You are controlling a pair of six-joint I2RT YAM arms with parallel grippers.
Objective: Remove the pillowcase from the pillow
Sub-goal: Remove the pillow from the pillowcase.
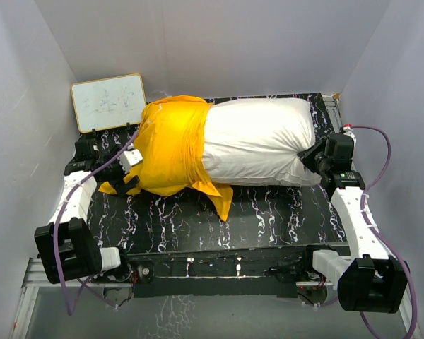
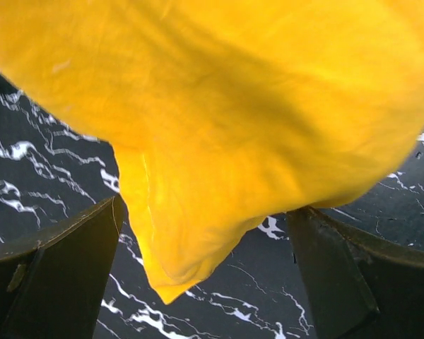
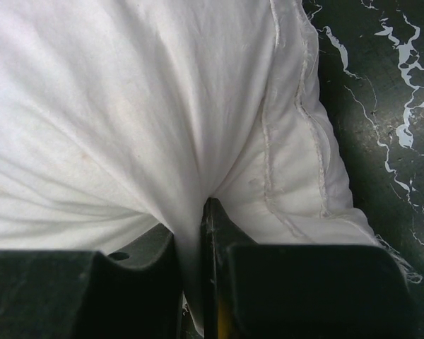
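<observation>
My right gripper (image 3: 201, 212) pinched the pillow (image 3: 127, 106) at its bare end. At its covered end my left gripper (image 2: 205, 240) stood spread, the pillowcase (image 2: 233, 106) corner between its fingers; a deep bite seemed best.

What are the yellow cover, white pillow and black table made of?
The pillowcase: probably thin matte cloth, it drapes and folds. The pillow: soft stuffed fabric, wrinkled with a stitched seam. The table: black with white veins, marble-look, maybe printed.

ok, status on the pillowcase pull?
Left gripper open, pillowcase corner between its fingers. Right gripper shut on end of pillow. Pillowcase bunched over pillow's left end. Whiteboard close behind.
</observation>
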